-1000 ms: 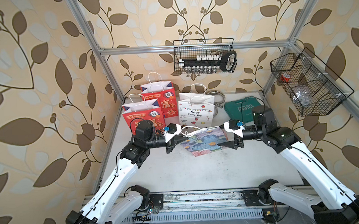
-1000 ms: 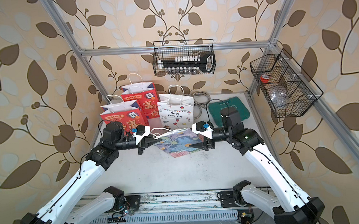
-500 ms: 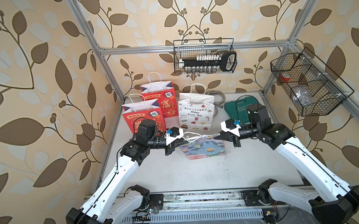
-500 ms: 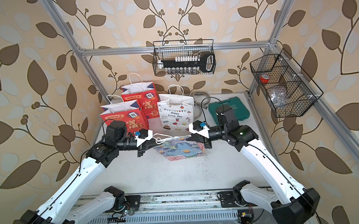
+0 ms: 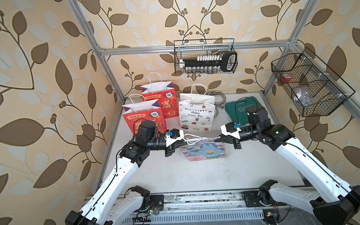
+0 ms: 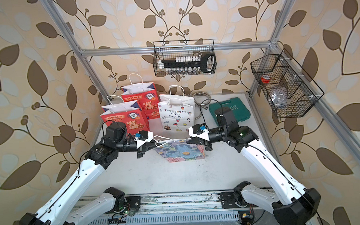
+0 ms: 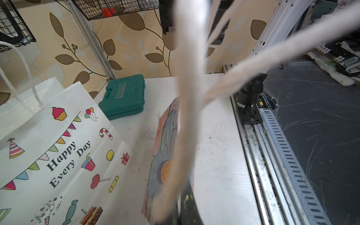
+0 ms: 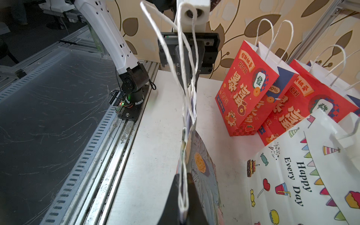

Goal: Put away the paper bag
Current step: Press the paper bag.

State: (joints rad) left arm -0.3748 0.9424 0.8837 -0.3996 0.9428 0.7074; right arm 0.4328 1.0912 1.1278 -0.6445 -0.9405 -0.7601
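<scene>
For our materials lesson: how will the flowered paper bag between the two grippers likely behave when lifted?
The flowered paper bag looks collapsed flat, so probably light and floppy, sagging between the left gripper and right gripper. Its twine handles loop loosely and may snag. The pinched paper edge could crease or tear.

Probably a robotics lab cell: aluminium frame (image 5: 140, 50), wallpapered panels (image 5: 35, 82), base rail (image 5: 200, 197).

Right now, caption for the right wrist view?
Right gripper shut on top edge of floral paper bag; red gift bags nearby.

Table (image 5: 199, 175) bears floral bag (image 5: 206, 150), three other bags (image 5: 196, 118), case (image 5: 234, 114), hose (image 5: 222, 98).
</scene>
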